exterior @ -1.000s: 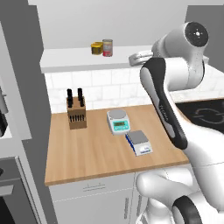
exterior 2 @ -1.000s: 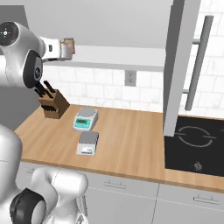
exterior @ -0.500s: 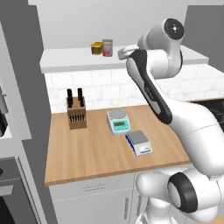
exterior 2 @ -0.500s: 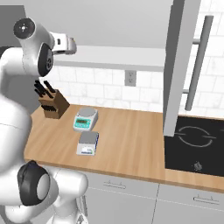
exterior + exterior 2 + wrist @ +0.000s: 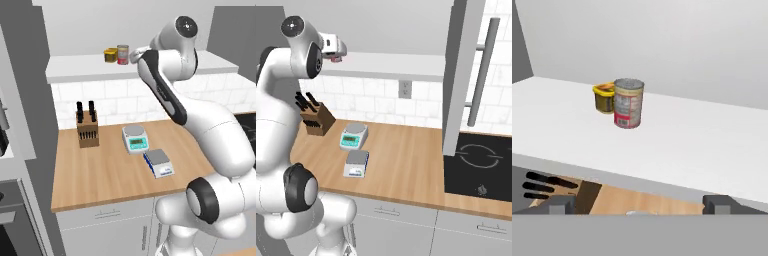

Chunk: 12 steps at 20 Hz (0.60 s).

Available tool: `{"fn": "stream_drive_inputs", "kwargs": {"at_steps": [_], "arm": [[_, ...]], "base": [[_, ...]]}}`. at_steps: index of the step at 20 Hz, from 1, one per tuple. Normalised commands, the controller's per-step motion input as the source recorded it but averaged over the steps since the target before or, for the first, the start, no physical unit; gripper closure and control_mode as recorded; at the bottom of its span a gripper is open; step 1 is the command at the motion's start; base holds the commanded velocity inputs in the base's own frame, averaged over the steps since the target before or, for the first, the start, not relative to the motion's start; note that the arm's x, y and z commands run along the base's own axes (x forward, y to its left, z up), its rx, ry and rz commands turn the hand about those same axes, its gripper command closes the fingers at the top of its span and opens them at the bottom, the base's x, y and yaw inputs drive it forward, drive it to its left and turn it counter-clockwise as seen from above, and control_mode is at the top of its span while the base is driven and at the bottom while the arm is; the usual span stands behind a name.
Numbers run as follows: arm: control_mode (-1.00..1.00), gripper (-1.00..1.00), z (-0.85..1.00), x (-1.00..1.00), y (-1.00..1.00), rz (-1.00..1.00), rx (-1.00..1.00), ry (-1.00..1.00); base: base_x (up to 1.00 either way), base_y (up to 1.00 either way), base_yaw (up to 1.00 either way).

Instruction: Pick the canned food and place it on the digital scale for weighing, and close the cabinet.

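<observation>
The arm has swung in toward the cabinet shelf since a moment ago, and the tool [image 5: 639, 204] is now hovering at the shelf's front edge, its fingers spread wide and holding nothing. The canned food [image 5: 628, 103] is standing upright on the white shelf [image 5: 712, 145], touching the squat yellow container [image 5: 604, 97] beside it. Down on the worktop [image 5: 110, 175], the digital scale [image 5: 159, 163] is sitting just in front of the round-plate scale [image 5: 135, 138]. The cabinet [image 5: 460, 75] door is standing open.
</observation>
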Motion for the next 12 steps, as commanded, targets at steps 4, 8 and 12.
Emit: {"fn": "stream_drive_inputs", "kwargs": {"at_steps": [4, 8, 12], "arm": [[-1.00, -1.00, 0.00, 0.49, 0.00, 0.00, 0.00, 0.01], [-1.00, -1.00, 0.00, 0.42, 0.04, 0.00, 0.00, 0.00], [-1.00, -1.00, 0.00, 0.36, 0.05, 0.00, 0.00, 0.00]], "base": [[0.00, 0.00, 0.00], [0.00, 0.00, 0.00], [0.00, 0.00, 0.00]]}}
